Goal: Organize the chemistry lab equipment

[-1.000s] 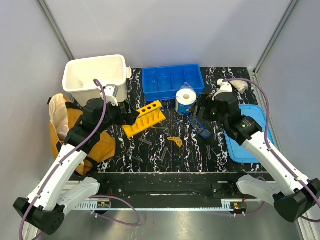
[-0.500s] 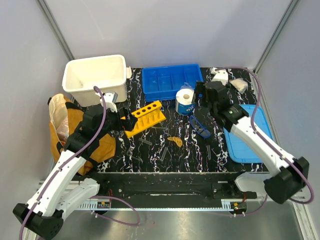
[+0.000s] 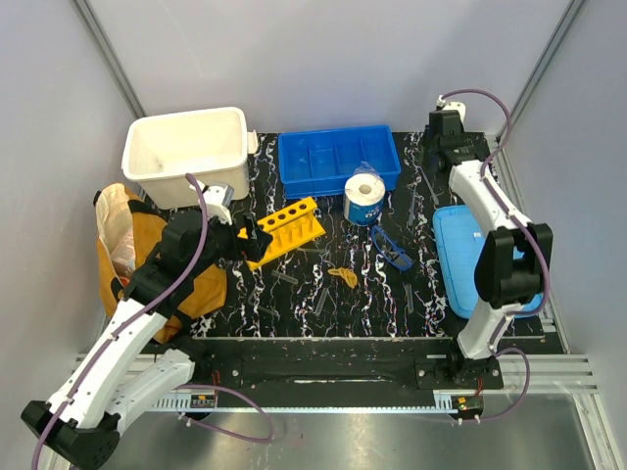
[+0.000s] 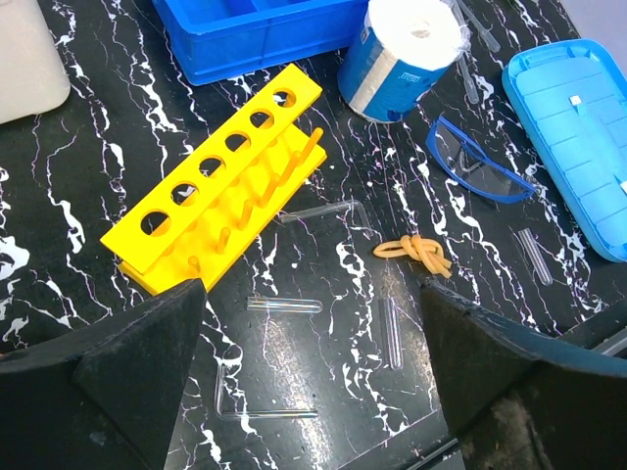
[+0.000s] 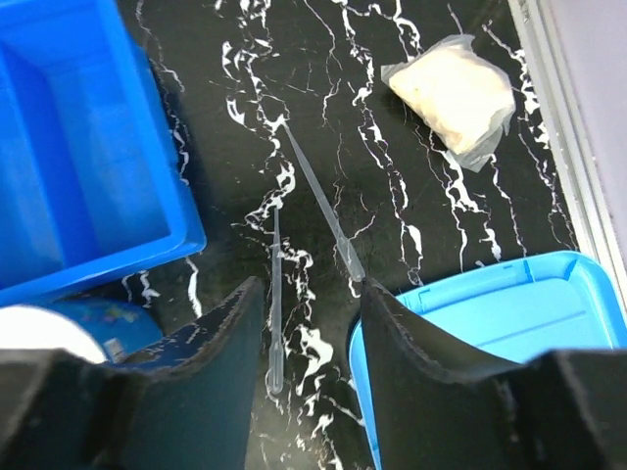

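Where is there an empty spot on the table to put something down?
The best bare patch is the black tabletop between the white bin, the blue tray and the yellow test-tube rack. The middle is crowded: clear tubes, a yellow knot, the goggles and the paper roll. Pipettes lie between the tray and the blue lid.

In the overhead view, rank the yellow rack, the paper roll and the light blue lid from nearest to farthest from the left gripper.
1. The yellow rack, just beyond the left gripper, left-centre.
2. The paper roll, centre, by the blue bin.
3. The light blue lid, far right.
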Motion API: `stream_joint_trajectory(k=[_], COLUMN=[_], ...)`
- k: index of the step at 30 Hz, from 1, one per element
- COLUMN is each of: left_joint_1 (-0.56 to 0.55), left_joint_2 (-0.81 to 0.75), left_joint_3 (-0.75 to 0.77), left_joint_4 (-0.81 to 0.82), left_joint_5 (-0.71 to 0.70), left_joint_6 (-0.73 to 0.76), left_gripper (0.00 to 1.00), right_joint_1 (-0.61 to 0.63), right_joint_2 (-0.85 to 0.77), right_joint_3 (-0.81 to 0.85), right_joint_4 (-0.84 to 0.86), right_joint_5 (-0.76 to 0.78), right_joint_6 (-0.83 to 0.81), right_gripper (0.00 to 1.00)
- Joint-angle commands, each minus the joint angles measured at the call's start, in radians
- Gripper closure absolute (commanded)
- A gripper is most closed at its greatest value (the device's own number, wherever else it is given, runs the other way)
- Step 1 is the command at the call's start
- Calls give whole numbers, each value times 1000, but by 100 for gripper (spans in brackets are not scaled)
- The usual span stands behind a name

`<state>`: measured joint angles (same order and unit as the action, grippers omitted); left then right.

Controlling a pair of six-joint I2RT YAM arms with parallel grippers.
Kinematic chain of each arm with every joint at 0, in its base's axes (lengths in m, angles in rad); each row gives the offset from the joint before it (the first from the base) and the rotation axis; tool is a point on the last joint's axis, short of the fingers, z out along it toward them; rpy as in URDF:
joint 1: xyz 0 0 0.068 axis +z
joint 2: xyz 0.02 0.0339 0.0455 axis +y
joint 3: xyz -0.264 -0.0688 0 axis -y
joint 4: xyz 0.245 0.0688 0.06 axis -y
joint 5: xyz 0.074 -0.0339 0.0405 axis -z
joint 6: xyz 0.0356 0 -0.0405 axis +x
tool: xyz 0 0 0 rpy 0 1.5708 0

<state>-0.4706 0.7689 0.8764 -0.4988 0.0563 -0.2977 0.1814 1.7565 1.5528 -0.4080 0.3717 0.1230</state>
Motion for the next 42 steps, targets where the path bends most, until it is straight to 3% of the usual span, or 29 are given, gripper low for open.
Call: stream_joint_trajectory(k=[1, 12, 19, 31, 35, 42], left_joint_1=[-7, -48, -59, -59, -57, -57], left_joint_2=[-2, 49, 92, 118, 106, 87], left_joint_3=[7, 24, 42, 49, 44, 38], left_joint_4=[39, 11, -6, -6, -6, -1], left_joint_5=[-21, -79, -107, -139, -164, -193], left_joint_6=[19, 31, 45, 49, 46, 46], left_gripper=[5, 5, 6, 6, 5, 5], right_joint_1=[-62, -151, -174, -175, -175, -175], right_joint_2=[124, 478, 567, 664, 672, 678], right_joint_3=[117, 461, 527, 558, 558, 585], right_joint_4=[-44, -278, -311, -319, -318, -318], right_joint_5=[-73, -195, -306, -306, -315, -281], right_joint_6=[-34, -97, -149, -195, -198, -186], right_gripper=[53, 59, 60, 66, 71, 89])
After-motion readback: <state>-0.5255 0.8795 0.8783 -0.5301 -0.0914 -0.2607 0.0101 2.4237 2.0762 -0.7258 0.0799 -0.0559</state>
